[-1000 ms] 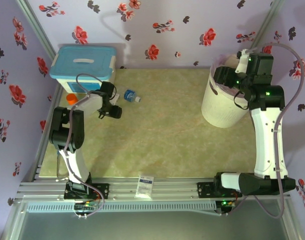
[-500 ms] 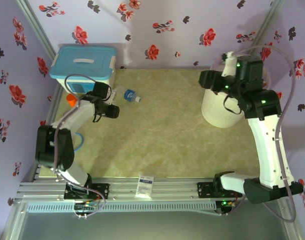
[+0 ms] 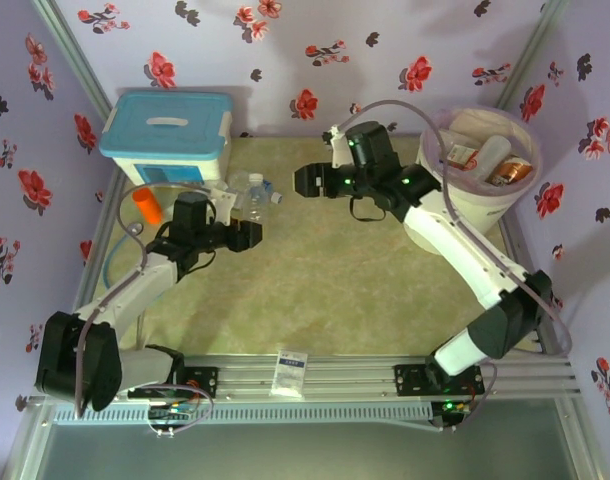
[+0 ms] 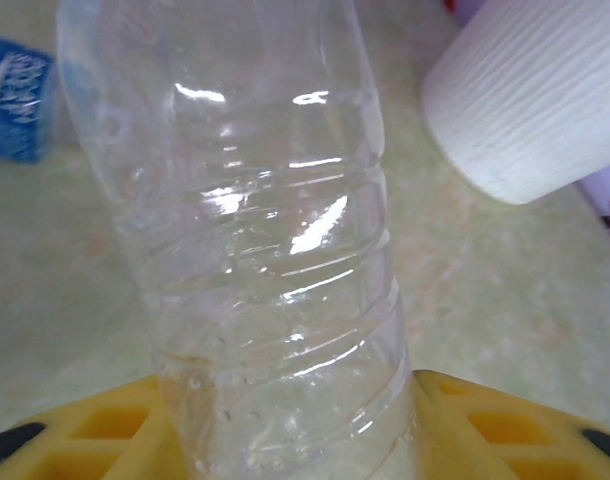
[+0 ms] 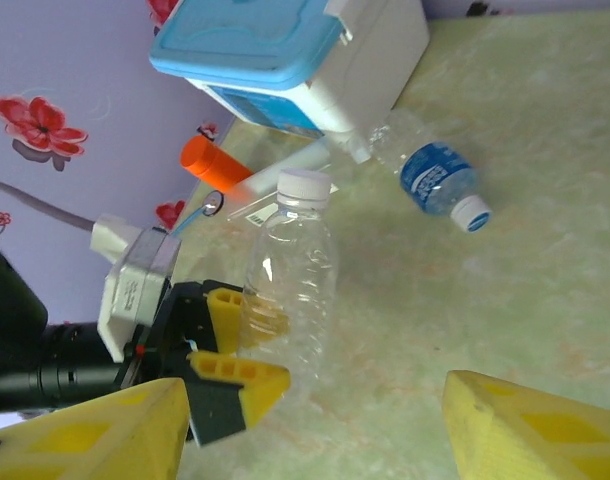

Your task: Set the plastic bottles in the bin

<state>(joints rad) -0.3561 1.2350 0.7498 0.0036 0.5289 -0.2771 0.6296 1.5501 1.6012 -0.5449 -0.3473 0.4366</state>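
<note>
A clear plastic bottle (image 5: 290, 270) with a white cap is held upright above the left of the table, and my left gripper (image 5: 240, 345) is shut on its lower body. In the left wrist view the same bottle (image 4: 255, 200) rises between the yellow fingers (image 4: 505, 430). A second bottle with a blue label (image 5: 440, 180) lies on the table just beyond it. My right gripper (image 3: 307, 183) hovers open over the table's middle, facing the held bottle, nothing between its fingers (image 5: 535, 425). The white bin (image 3: 435, 205) stands at the back right with several bottles (image 3: 490, 158) inside.
A white box with a light-blue lid (image 3: 167, 135) sits in the back left corner. An orange cylinder (image 3: 147, 207) lies beside it near the left wall. A small white card (image 3: 292, 372) rests on the front rail. Flowered walls close in three sides.
My right arm has swung away from the bin, leftwards to the table's middle. My left gripper has shifted right and closed on the clear bottle.
</note>
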